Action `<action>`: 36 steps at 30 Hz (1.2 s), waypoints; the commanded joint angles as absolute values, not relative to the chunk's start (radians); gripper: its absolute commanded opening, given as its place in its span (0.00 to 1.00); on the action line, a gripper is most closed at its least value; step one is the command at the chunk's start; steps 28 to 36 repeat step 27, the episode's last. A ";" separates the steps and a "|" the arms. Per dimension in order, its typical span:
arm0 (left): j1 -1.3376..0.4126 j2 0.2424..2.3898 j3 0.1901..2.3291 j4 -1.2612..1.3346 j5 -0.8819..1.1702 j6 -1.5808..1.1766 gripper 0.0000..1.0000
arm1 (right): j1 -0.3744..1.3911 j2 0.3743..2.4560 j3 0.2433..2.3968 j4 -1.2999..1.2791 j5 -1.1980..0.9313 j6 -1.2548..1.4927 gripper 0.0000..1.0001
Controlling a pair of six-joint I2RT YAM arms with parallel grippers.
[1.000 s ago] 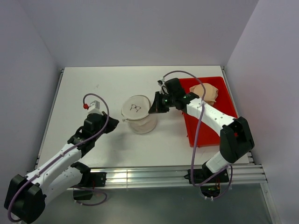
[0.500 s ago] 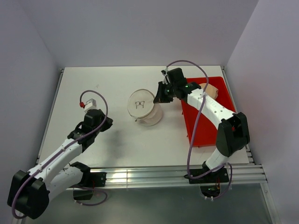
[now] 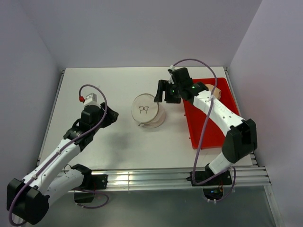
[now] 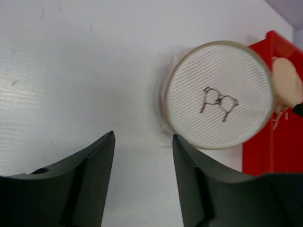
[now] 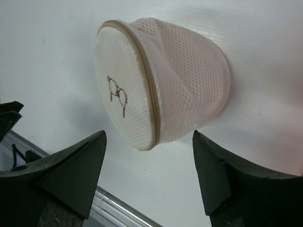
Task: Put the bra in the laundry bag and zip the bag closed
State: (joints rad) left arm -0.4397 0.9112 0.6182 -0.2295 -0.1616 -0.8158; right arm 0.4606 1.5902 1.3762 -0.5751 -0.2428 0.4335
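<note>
Noting the enclosure first: plain pale walls close off the far, left and right sides of the white bench (image 3: 118, 85), and an aluminium rail runs along its near edge. A red tray (image 3: 208, 130) lies along the right edge, reaching toward the far right corner, and a tan-peach fabric item (image 3: 214, 91) sits at its far end, partly hidden by the right arm. The laundry bag (image 3: 147, 111) rests near the middle of the bench, just left of the tray's left edge. It is tipped so the round face with the small black mark (image 3: 144, 109) faces up. The bra (image 5: 189, 80) is the tan-peach item in the red tray. Zip state: cannot tell. The right gripper (image 3: 161, 91) hovers just beyond the bag's far right side with its jaws spread wide and nothing between them; the bag lies clear of both fingers. The left gripper (image 3: 110, 115) sits well to the bag's left, toward the left edge, with its jaws parted about halfway and only bare bench between them.
</note>
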 commanded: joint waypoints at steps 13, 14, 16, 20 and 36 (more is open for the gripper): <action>-0.437 0.821 0.825 -0.376 -0.058 -0.706 0.99 | 0.465 0.968 1.060 -0.509 -0.040 0.538 0.84; -0.439 0.816 0.827 -0.377 -0.051 -0.703 0.99 | 0.465 0.939 1.019 -0.506 -0.026 0.541 0.85; -0.437 0.802 0.825 -0.380 -0.043 -0.698 0.99 | 0.465 0.855 0.976 -0.489 -0.002 0.548 0.89; -0.437 0.788 0.827 -0.391 -0.035 -0.692 0.99 | 0.465 0.759 0.894 -0.471 0.018 0.555 0.91; -0.439 0.772 0.825 -0.402 -0.037 -0.690 0.99 | 0.465 0.695 0.858 -0.451 0.037 0.560 0.90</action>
